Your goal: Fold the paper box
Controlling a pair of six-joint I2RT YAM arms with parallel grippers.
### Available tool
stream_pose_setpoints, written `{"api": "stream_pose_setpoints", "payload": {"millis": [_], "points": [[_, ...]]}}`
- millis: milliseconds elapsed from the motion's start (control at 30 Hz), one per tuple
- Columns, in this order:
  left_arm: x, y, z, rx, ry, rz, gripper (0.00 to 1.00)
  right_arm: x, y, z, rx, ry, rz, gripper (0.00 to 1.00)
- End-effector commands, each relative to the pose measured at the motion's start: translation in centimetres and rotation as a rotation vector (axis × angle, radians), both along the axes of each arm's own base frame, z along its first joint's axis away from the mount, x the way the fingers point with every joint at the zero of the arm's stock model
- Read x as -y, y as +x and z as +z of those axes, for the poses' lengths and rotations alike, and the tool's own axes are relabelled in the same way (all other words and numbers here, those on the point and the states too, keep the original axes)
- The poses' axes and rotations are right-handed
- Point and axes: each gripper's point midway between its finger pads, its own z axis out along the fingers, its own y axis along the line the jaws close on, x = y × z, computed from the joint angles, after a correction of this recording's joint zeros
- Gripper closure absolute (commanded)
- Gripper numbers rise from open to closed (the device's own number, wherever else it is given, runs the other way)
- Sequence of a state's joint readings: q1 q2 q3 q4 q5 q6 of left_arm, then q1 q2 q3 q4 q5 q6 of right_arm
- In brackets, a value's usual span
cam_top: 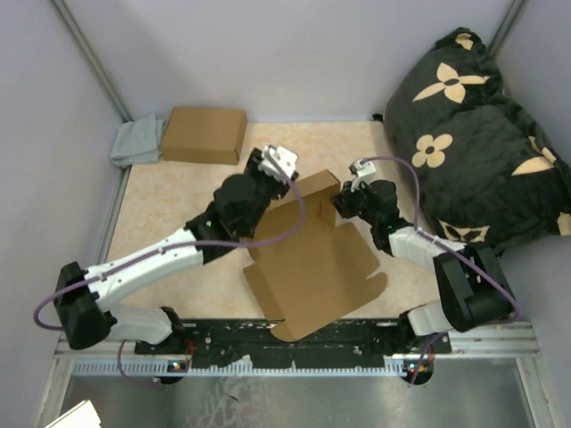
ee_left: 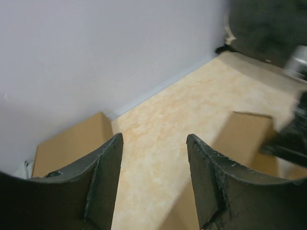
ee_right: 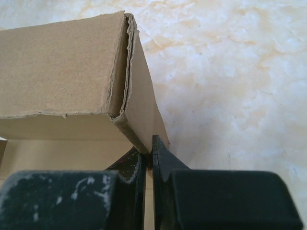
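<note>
Cardboard first: the paper box lies mostly flat toward 6 o'clock on the table, with its far panel stood up along its 12 o'clock edge. My right gripper is pinched tight on the doubled corner of that raised panel, at the box's 1 o'clock. I judge this is so the wall cannot flop back while a side is folded. My right arm reaches in low from 4 o'clock, elbow bent. My left gripper hangs at the box's 11 o'clock, fingers apart and gripping nothing, forearm stretched in from 8 o'clock and aimed toward 12.
</note>
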State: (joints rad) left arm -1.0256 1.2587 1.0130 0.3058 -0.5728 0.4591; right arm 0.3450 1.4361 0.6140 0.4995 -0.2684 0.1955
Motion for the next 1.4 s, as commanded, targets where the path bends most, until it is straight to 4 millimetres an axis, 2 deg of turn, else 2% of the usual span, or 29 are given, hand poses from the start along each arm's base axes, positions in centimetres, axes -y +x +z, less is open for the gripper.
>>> {"api": "stream_pose_setpoints", "payload": {"millis": [0,67,200,433,567,800,1100,1267,1300,1367], "points": [[-1.9,5.5,-2.4,-0.214,-0.127,0.158,0.41,0.9,-0.6,2.4,0.064,0.008,-0.081,0.96],[-1.6,6.6,-3.7,-0.250,-0.125,0.182,0.45,1.3,-1.1,2.9,0.079,-0.003,-0.124,0.96],[0.0,6.9,-5.9,-0.303,-0.150,0.146,0.47,1.5,-2.4,3.0,0.092,-0.007,-0.216,0.94],[0.1,5.6,-9.3,-0.374,-0.156,0.121,0.50,1.6,-3.9,1.4,0.072,0.012,-0.270,0.91],[0.1,4.6,-10.1,-0.381,-0.163,0.100,0.51,1.5,-4.0,0.9,0.068,-0.004,-0.266,0.86],[0.6,4.2,-11.4,-0.393,-0.118,0.091,0.52,0.4,-4.3,0.9,0.079,-0.024,-0.186,0.68],[1.5,3.8,-12.3,-0.411,-0.094,0.057,0.54,-0.8,-3.0,-0.2,0.068,-0.082,-0.139,0.62],[2.0,3.4,-12.8,-0.416,-0.068,0.044,0.54,-2.0,-2.0,-0.4,0.095,-0.081,-0.105,0.63],[2.1,3.4,-12.8,-0.416,-0.066,0.042,0.54,-2.1,-1.8,-0.4,0.099,-0.082,-0.101,0.68],[2.1,3.4,-13.0,-0.417,-0.058,0.044,0.54,-2.0,-1.5,-0.7,0.091,-0.083,-0.119,0.89]]}}
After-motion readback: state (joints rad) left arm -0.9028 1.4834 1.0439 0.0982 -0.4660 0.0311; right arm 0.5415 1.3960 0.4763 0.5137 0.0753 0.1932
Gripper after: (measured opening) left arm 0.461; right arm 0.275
